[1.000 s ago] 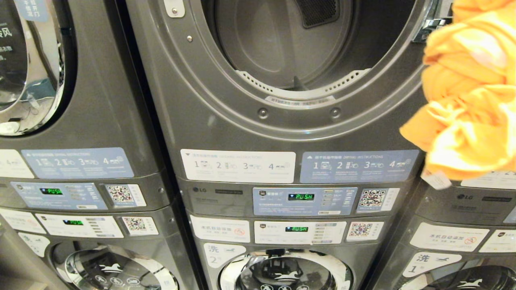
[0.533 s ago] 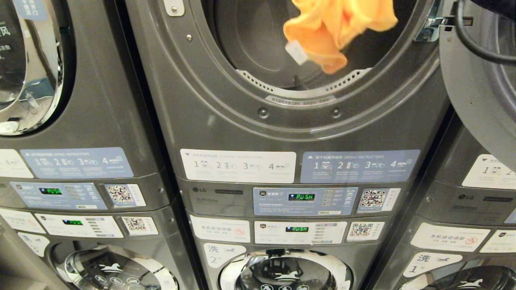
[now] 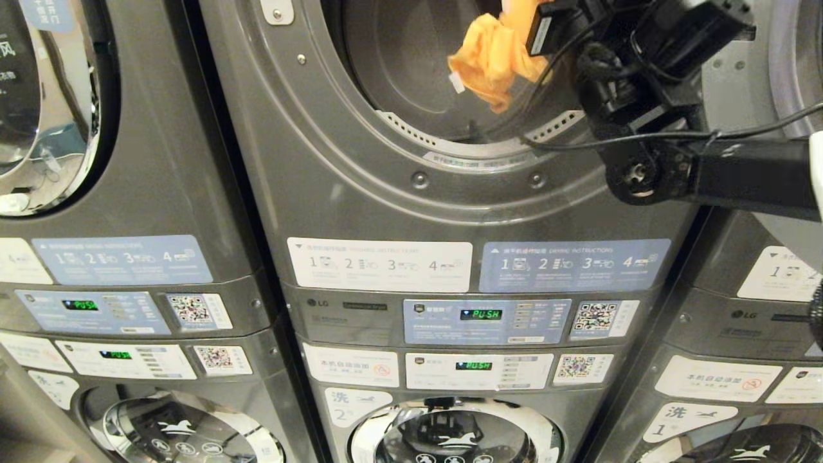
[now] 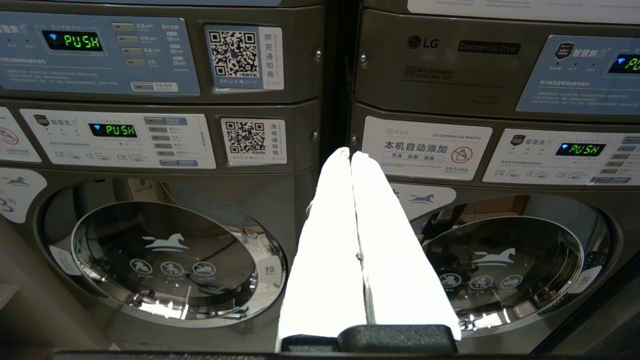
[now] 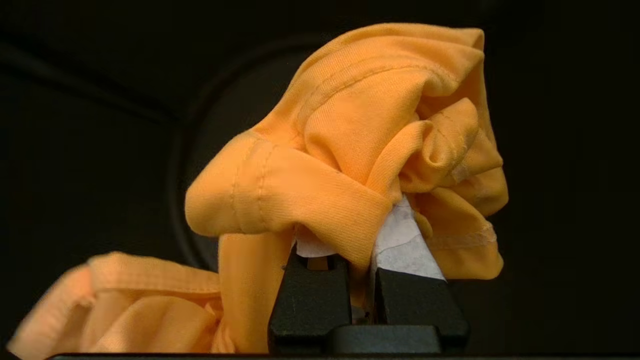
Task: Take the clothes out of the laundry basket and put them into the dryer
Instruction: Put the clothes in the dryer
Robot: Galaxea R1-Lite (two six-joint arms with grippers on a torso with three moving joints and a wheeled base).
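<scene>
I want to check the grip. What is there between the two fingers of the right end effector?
In the right wrist view, a fold of the orange garment is pinched between the fingers of the right end effector.

Row of grey stacked laundry machines [image 3: 161,193] fills view, side by side. Instruction stickers [image 3: 379,265] and QR code labels [image 3: 595,317] on fronts. Green "PUSH" displays [image 3: 480,314] lit. Chrome-ringed lower doors [image 4: 175,260] shut, horse logos on glass. Warm indoor light, reflections on chrome.
</scene>
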